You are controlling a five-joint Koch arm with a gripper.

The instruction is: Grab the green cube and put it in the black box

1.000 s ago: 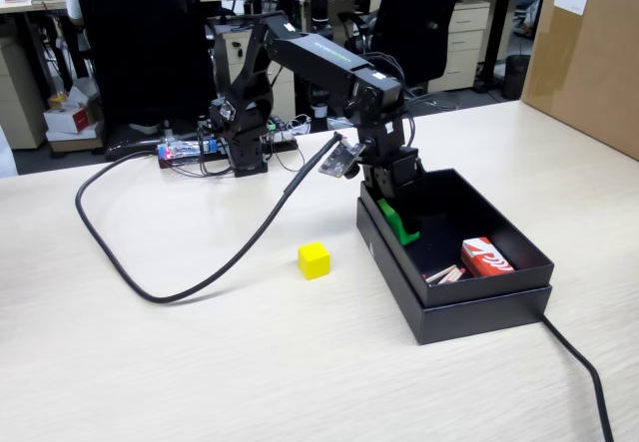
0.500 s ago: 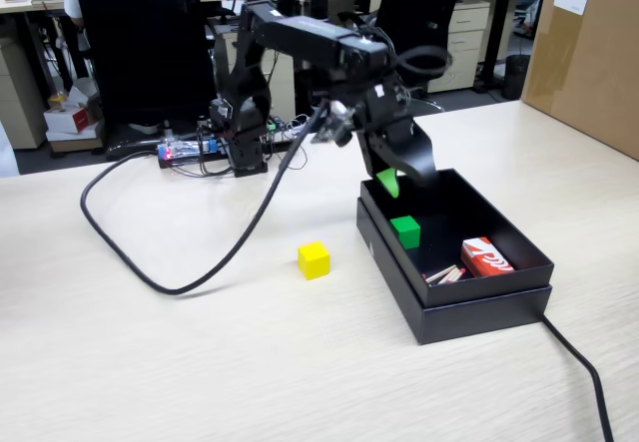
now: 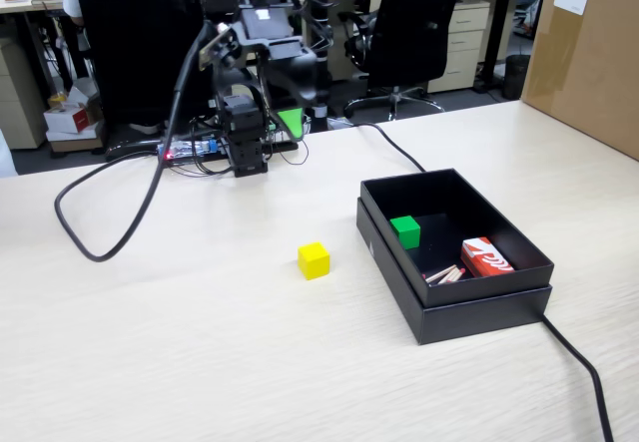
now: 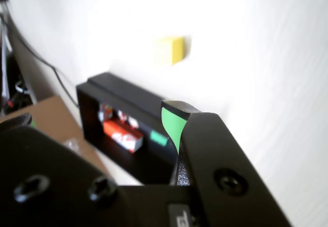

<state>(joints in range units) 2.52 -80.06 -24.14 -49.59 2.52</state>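
The green cube (image 3: 405, 230) rests on the floor of the black box (image 3: 469, 307), near its back left wall in the fixed view. In the wrist view the green cube (image 4: 159, 138) shows as a small green patch inside the black box (image 4: 128, 91). My gripper (image 3: 297, 113) hangs raised at the back of the table beside the arm's base, well away from the box and to its left. In the wrist view the gripper (image 4: 100, 118) is open, its green-faced fingertips (image 4: 173, 122) far apart with nothing between them.
A yellow cube (image 3: 314, 260) sits on the table left of the box. A red packet (image 3: 486, 257) and small sticks lie in the box. A brown carton (image 3: 589, 53) stands at the right. Black cables (image 3: 100, 242) loop across the table.
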